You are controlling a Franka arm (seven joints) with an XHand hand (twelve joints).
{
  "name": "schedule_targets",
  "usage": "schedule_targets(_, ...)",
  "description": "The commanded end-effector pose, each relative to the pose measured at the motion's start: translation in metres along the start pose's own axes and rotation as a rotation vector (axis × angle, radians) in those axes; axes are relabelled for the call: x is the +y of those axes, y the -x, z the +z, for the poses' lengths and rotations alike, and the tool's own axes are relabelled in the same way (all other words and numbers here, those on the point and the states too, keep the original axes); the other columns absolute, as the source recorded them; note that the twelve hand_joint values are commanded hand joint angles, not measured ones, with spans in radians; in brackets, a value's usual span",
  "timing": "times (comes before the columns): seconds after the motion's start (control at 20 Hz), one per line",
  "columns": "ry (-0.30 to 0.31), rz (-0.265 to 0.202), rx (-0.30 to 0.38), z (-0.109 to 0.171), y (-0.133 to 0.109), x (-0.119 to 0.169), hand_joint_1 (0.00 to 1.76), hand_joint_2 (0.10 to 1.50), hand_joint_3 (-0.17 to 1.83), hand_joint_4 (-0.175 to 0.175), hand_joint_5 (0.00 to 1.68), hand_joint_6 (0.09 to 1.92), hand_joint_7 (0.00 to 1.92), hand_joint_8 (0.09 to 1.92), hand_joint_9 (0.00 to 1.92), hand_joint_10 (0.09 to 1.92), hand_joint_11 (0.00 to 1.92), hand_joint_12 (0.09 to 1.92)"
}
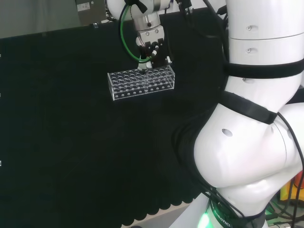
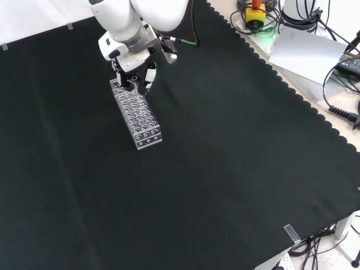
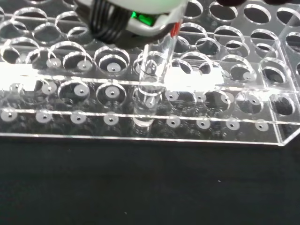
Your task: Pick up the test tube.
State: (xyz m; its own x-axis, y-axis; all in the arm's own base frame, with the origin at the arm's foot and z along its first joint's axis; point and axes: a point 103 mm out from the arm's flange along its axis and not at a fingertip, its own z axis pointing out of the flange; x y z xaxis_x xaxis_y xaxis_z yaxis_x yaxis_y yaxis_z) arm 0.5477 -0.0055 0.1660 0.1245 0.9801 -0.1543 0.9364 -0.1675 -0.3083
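A clear plastic test tube rack (image 1: 142, 83) lies on the black cloth, seen in the front view as a long block (image 2: 140, 117). The hand (image 1: 153, 49) hangs right over the rack's far end, fingers pointing down into it (image 2: 135, 74). In the wrist view a clear test tube (image 3: 152, 79) stands slightly tilted in a hole of the rack (image 3: 56, 93). Its bottom rests low in the rack and its top runs up into the blurred hand (image 3: 126, 14). The fingers look closed round the tube's top. The other holes in view are empty.
Black cloth spreads wide on all sides of the rack. The arm's big white links (image 1: 256, 118) fill the right of the head view. Cables and boxes (image 2: 304, 39) lie past the cloth's scalloped edge in the front view.
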Motion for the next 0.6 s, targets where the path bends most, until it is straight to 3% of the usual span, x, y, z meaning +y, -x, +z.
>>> schedule_targets(0.05,0.063,0.056,0.210,-0.004,0.002,0.000,1.22,0.77,0.41,-0.175,1.32,0.48,1.76,0.27,1.67,0.41,1.31,0.86)
schedule_targets(0.6,0.058,0.030,0.230,-0.014,0.001,-0.001,1.22,0.68,0.59,-0.175,1.32,0.55,1.77,0.34,1.66,0.57,1.26,0.88)
